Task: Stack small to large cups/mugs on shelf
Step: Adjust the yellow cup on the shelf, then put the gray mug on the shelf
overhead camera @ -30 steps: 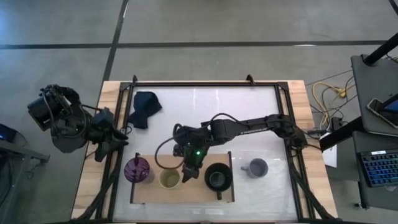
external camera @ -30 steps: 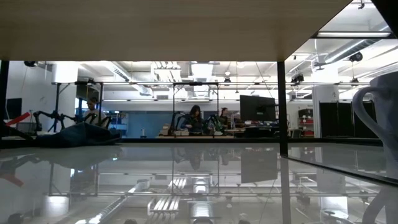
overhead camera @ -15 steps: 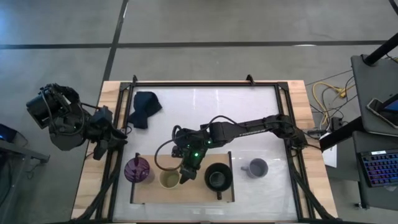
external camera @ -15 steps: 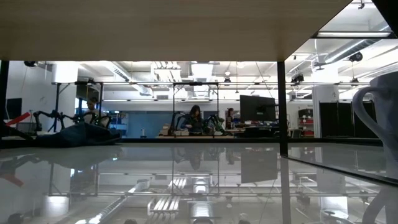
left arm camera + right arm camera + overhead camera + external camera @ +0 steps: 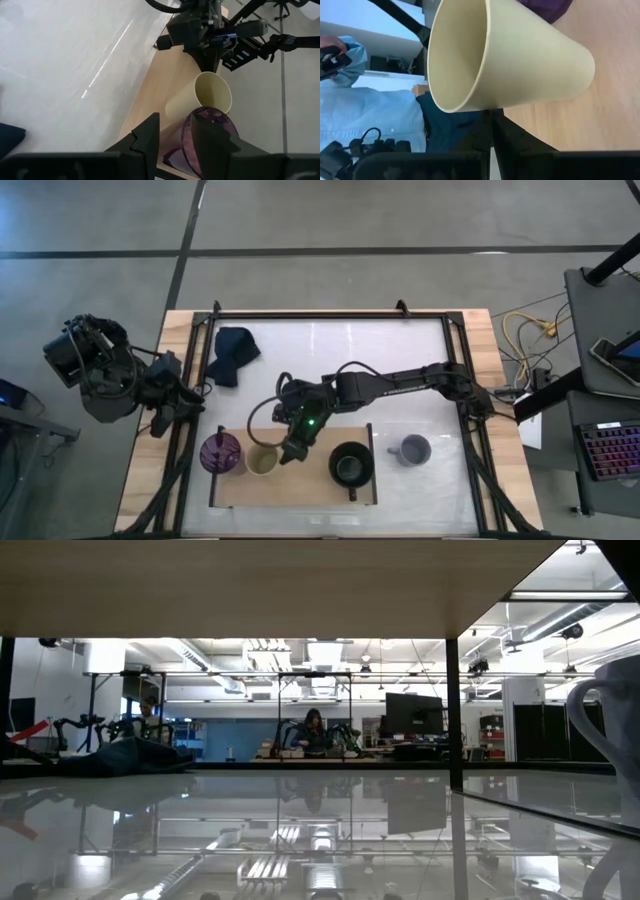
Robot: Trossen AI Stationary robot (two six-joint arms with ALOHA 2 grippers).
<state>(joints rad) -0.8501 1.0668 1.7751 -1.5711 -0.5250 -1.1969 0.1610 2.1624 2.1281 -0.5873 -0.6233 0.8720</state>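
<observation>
- Your right gripper (image 5: 287, 452) sits over the light-wood shelf (image 5: 300, 490), fingers clenched together, tip just beside the beige cup (image 5: 263, 463); whether it touches the cup cannot be told.
- In your right wrist view the beige cup (image 5: 505, 60) fills the picture, its mouth toward the camera, the closed fingers below it.
- The beige cup stands on the shelf just beside the purple tumbler (image 5: 220, 453), which is at the shelf's left end.
- The black mug (image 5: 350, 465) rests on the shelf to the right of your gripper.
- The lavender-grey mug (image 5: 411, 450) stands off the shelf on the white tabletop (image 5: 400, 350).
- Your left gripper (image 5: 160, 415) waits at the table's left edge; its fingers are partly open.
- A dark blue cloth (image 5: 232, 353) lies near the far left corner.
</observation>
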